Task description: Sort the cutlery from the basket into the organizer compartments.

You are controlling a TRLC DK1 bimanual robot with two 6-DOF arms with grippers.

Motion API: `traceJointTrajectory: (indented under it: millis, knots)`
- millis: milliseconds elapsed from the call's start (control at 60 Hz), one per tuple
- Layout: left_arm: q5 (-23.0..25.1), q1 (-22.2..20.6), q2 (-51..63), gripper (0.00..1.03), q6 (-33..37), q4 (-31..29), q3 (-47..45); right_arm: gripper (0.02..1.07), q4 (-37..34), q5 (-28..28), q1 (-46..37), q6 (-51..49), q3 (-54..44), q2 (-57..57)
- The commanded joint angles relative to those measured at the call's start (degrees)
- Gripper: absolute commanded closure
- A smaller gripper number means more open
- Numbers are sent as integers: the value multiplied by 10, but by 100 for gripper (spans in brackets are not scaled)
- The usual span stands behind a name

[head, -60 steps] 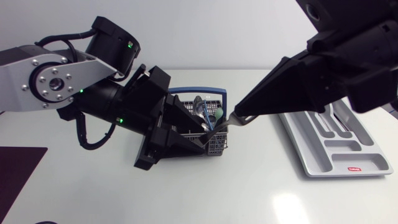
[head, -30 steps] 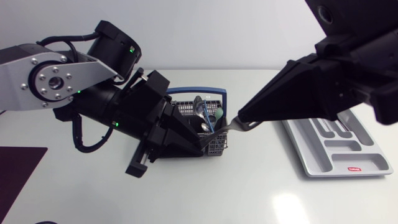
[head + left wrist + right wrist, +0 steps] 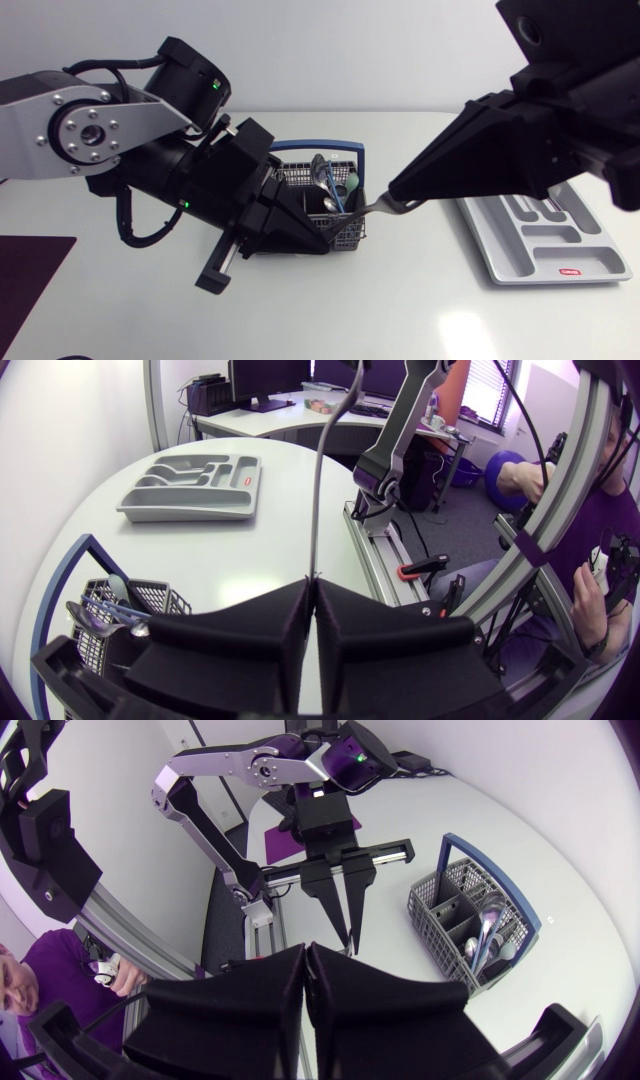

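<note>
A thin silver piece of cutlery [image 3: 372, 209] hangs in the air just right of the grey wire basket [image 3: 352, 160], spanning both grippers. My right gripper [image 3: 396, 196] is shut on its far end. My left gripper [image 3: 335, 230] is shut on the end near the basket; in the left wrist view the slim metal shaft [image 3: 317, 480] runs straight out from the closed left gripper [image 3: 314, 582]. The right wrist view shows my right gripper [image 3: 305, 952] shut, with my left gripper [image 3: 347, 935] facing it. Several utensils [image 3: 325, 180] stand in the basket. The grey organizer [image 3: 545, 240] lies at the right.
The basket [image 3: 100, 610] has a blue handle and sits beside my left gripper. The organizer [image 3: 190, 485] lies flat beyond it. A dark purple mat [image 3: 30, 270] lies at the table's left front edge.
My left gripper's fingers have closed onto the near end of the cutlery piece that the right gripper holds. The left arm shifted slightly; the right gripper stayed at about the same height.
</note>
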Motion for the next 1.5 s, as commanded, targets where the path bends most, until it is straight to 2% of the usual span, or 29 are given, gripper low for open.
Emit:
traceJointTrajectory:
  millis: [0,117,250,333,467,667,900,967,1017,1150,1317,1483]
  knots:
    - [4,4,14,100,-12,-4,19,93,-10,-8,-10,4,-14,1]
    - [5,9,15,100,-13,-3,19,53,-8,-10,-28,-10,-14,-10]
    - [19,21,15,100,-13,-1,19,29,7,-10,-43,-12,-17,-43]
    - [27,28,15,100,-14,5,18,21,25,-10,-58,-6,-28,-63]
    - [40,38,18,100,-44,36,19,21,89,-5,-70,29,-69,-94]
    - [59,54,21,100,-125,106,23,21,196,7,-77,74,-145,-148]
    - [76,51,17,100,-199,162,23,22,360,58,-55,161,-249,-173]
    - [80,50,18,100,-223,181,21,22,381,59,-46,166,-259,-166]
    - [81,47,19,100,-235,191,19,23,407,84,-24,171,-271,-161]
    - [91,45,18,100,-250,199,20,30,469,142,38,188,-291,-146]
    - [102,43,15,100,-264,206,19,34,532,143,46,206,-292,-97]
    - [109,45,15,100,-264,210,15,34,557,134,48,211,-283,-61]
